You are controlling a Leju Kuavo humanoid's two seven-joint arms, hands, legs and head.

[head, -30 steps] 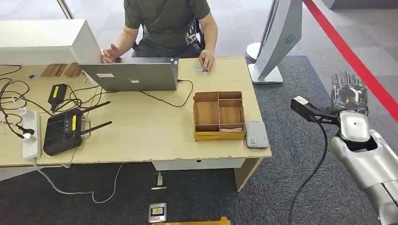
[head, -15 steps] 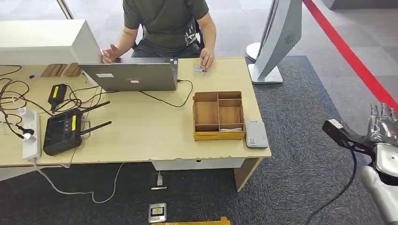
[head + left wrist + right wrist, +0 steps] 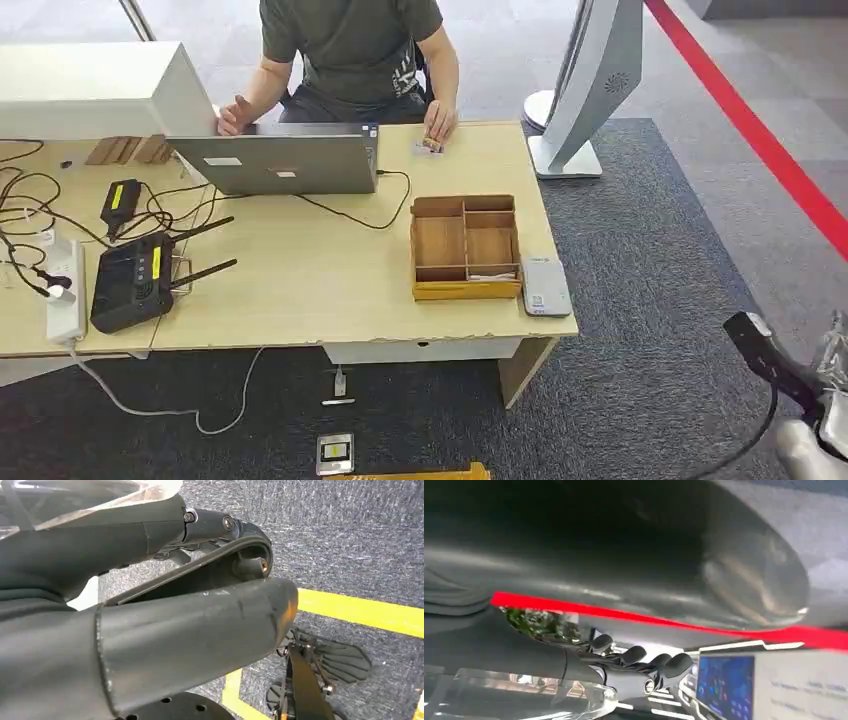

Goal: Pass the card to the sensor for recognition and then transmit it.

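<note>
On my head feed, at the left of the table (image 3: 300,290) I see a black router (image 3: 132,283) among cables, then an open laptop (image 3: 285,160), with a person (image 3: 350,50) seated behind it. Their hand pinches the card (image 3: 431,146) at the table's far edge. Nearer me sits a wooden tray (image 3: 466,247) with a white card reader (image 3: 546,286) just beside it. My left robot hand (image 3: 150,625) I cannot tell; my right robot hand (image 3: 634,667) hangs low beside the table, fingers open, nothing in it
</note>
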